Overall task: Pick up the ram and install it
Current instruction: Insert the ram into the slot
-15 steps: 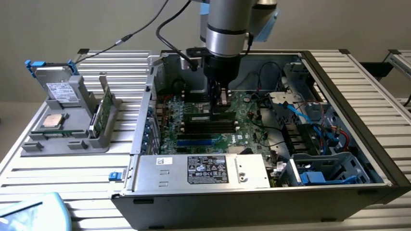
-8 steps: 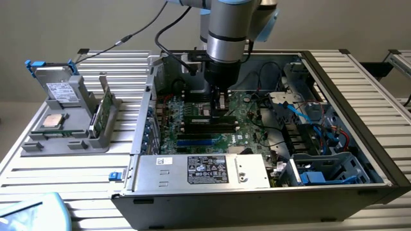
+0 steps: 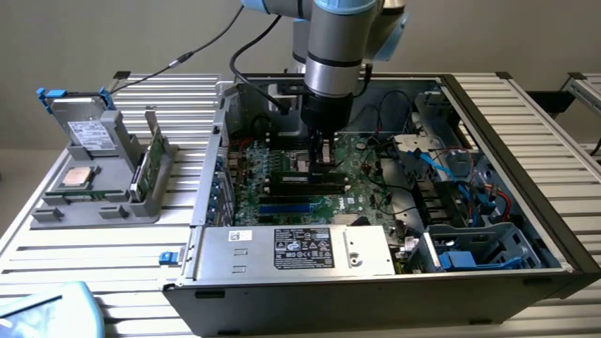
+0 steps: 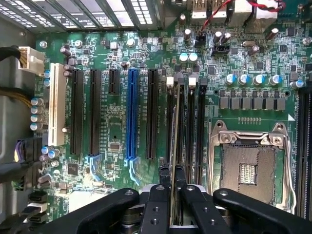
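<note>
Fingers (image 4: pixel 165 181) of the gripper (image 4: pixel 173 170) pinch the ram (image 4: pixel 176 122) edge-on, upright over the memory slots (image 4: pixel 195 126) beside the processor socket (image 4: pixel 251 168). In the exterior view, the gripper stands at 12 o'clock from the power supply (image 3: pixel 295 250).

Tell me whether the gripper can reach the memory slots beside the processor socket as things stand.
Probably yes. The gripper, shut on the ram, hangs directly over the memory slots inside the open case; no cable or card crosses between them.
</note>
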`<action>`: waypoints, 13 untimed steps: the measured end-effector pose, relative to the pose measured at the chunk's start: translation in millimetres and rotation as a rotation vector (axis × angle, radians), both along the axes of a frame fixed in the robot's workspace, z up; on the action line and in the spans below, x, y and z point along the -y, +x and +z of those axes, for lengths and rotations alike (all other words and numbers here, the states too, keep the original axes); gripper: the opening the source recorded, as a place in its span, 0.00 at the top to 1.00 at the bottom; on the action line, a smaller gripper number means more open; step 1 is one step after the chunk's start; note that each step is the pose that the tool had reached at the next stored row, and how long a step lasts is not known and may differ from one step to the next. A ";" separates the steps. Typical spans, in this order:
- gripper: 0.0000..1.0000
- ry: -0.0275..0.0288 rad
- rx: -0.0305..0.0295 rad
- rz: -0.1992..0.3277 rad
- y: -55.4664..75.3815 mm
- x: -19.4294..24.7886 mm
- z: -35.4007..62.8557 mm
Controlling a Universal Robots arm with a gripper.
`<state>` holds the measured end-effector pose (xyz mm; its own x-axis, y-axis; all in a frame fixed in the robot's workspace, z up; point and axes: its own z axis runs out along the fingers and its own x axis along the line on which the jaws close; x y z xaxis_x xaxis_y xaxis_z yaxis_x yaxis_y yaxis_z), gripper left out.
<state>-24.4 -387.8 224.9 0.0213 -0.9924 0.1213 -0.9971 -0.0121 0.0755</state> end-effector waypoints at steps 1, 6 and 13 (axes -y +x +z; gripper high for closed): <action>0.86 -0.0002 0.0001 0.000 -0.1 -0.1 -1.9; 0.86 -0.0008 0.0003 0.004 -1.9 -0.1 -5.4; 0.86 -0.0007 0.0004 0.026 -1.9 -0.2 -3.9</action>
